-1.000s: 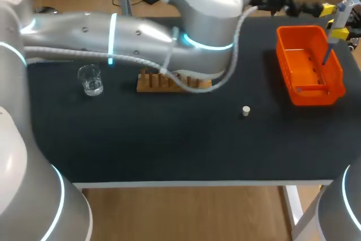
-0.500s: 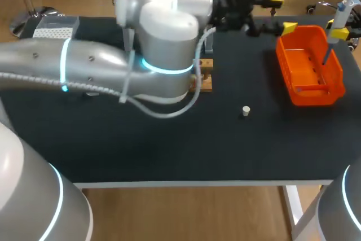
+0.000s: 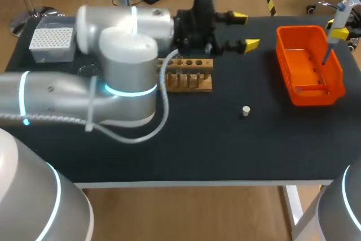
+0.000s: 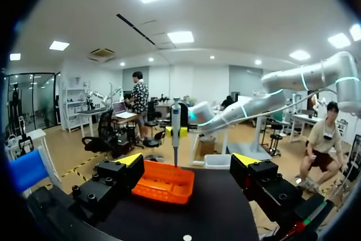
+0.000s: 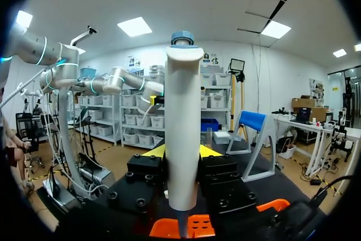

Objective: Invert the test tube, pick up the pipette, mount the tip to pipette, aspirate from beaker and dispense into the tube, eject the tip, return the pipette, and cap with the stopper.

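My left gripper [image 3: 243,30] hangs open and empty over the table just right of the wooden test tube rack [image 3: 186,75]. In the left wrist view its fingers [image 4: 131,160] stand wide apart, pointing toward the orange basket [image 4: 166,182]. At the far right, my right gripper [image 3: 339,33] is shut on the white pipette [image 3: 340,14], held upright over the orange basket [image 3: 309,66] with its tip inside. The right wrist view shows the pipette [image 5: 184,134] clamped between the fingers. A small white stopper [image 3: 245,110] lies on the black mat.
A tip box [image 3: 52,43] sits at the back left. My left arm's large body covers the mat's left half and hides the beaker. The basket [image 5: 190,227] lies under the right gripper.
My left arm has swung back leftward from beside the basket to the rack, and its fingers have spread wider. The arm now covers the beaker. The right arm and pipette have not moved.
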